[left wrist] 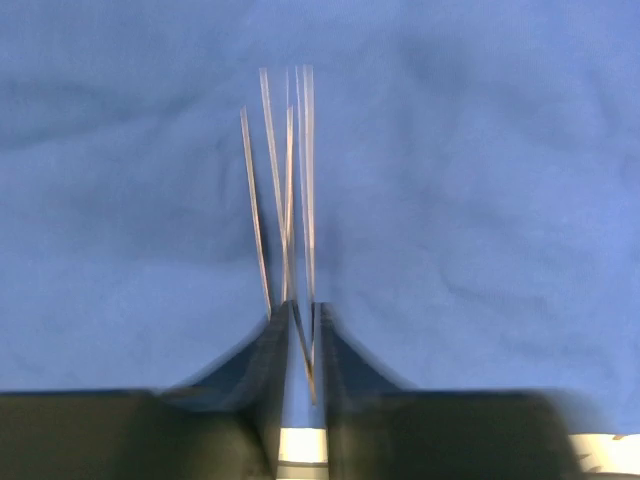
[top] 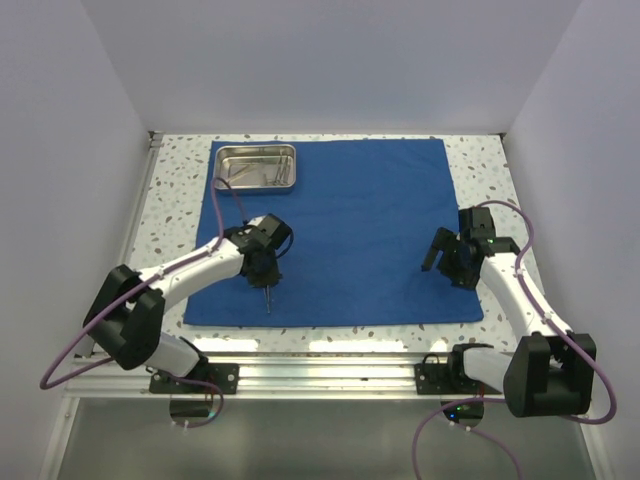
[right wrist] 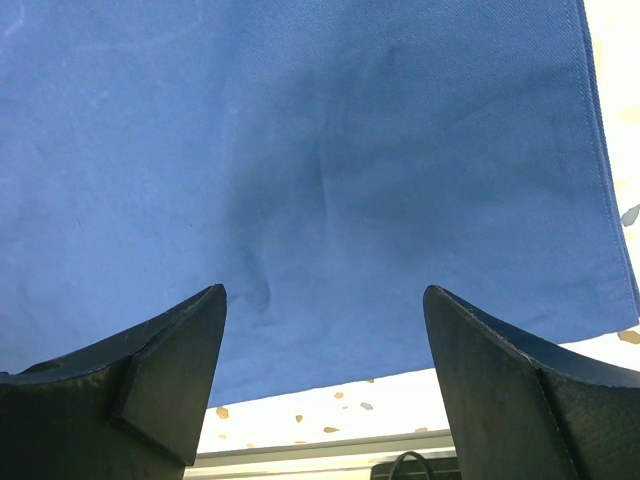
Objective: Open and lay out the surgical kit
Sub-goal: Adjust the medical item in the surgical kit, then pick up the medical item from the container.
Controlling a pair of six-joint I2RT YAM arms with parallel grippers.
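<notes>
Counter [top: 180, 180] carries one blue cloth [top: 360, 230], spread flat with its longer side running left to right. One steel tray [top: 257, 147] sits on its far left corner. Nearer, the left claw [top: 266, 285] is opening just above tweezers on the cloth, blurred, long axis running far to near, one end pointing to the near edge. The right claw [top: 447, 262] stands wide above the cloth's right part, holding nothing.

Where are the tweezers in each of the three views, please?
Top external: tweezers just below the left gripper, on the near left part of the blue cloth.
Left wrist: tweezers in the centre, blurred, beneath the opening left gripper.
Right wrist: not in it.
Shared landmark: the blue cloth, in all three views.
</notes>
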